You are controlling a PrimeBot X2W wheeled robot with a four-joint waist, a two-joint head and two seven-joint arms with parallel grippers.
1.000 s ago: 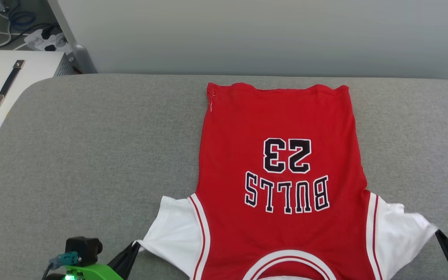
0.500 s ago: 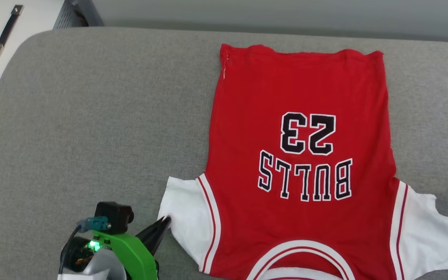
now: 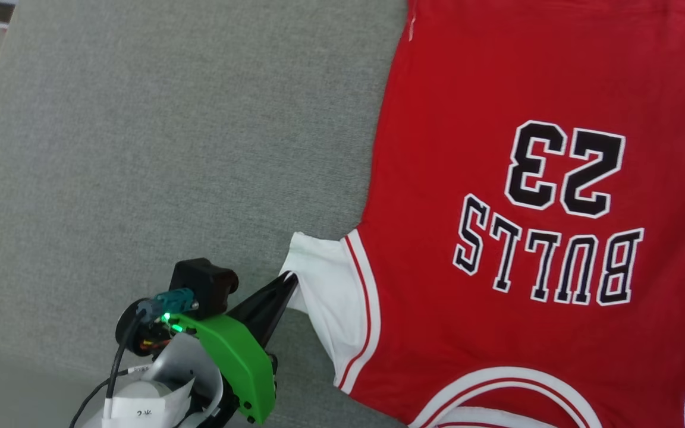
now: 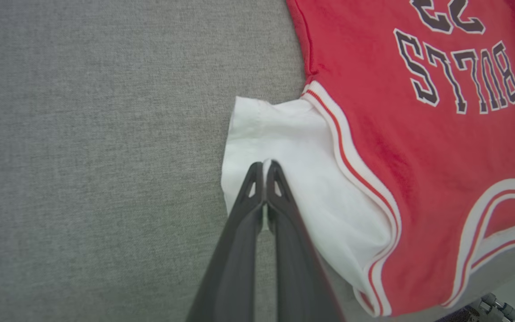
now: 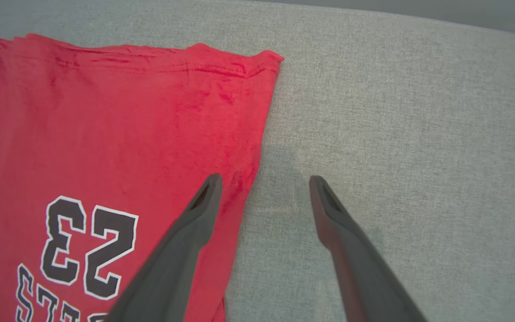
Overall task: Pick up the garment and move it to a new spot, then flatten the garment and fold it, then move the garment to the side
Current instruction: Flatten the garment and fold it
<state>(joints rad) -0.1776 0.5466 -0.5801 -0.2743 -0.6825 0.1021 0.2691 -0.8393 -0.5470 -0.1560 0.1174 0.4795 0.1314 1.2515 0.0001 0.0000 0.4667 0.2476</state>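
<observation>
Your left gripper (image 4: 264, 164) is clenched on the shirt's (image 3: 467, 119) white sleeve (image 4: 284, 134): the two dark fingers meet at the sleeve's outer edge, and a thin sliver of white shows between them lower down. How much cloth sits inside the pinch is hidden by the fingers themselves.

Your right gripper (image 5: 264, 179) stands released, jaws wide apart, at the shirt's opposite side edge. One finger (image 5: 204, 201) lies over the red cloth just inside that edge, the other over the bare grey pad (image 3: 170, 148) beside it. You cannot tell from the right wrist view whether either tip touches down.

The shirt lies flat, front up, on the pad, with the black lettering (image 3: 547, 261) upside down in the head view. There the frame cuts it off: the hem runs past the top, the collar's striped trim (image 3: 497, 380) past the bottom, and the far side past the right edge. The left wrist view clips the number at its top edge.
</observation>
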